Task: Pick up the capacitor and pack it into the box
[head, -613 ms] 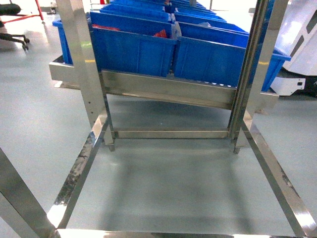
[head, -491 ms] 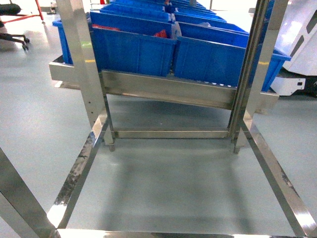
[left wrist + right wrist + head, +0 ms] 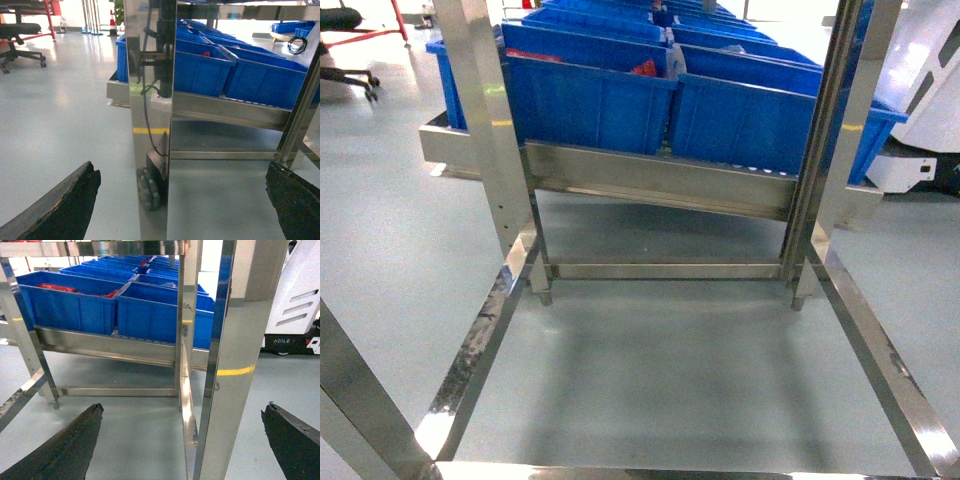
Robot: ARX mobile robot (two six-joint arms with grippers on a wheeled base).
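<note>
Facing blue bins (image 3: 590, 100), both empty grippers, left gripper (image 3: 180, 200) and right gripper (image 3: 182, 440), are gaping wide; capacitors, unseen, probably light, rigid, best pinched across the body.

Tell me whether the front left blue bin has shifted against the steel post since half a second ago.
No. The blue bin sits the same against the steel post.

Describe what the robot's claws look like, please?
Only the tips show, in the wrist views. Each claw has two dark, almost black fingers, wedge-shaped with rough, worn edges: left fingers, right fingers. No cables or markings are visible on them.
</note>
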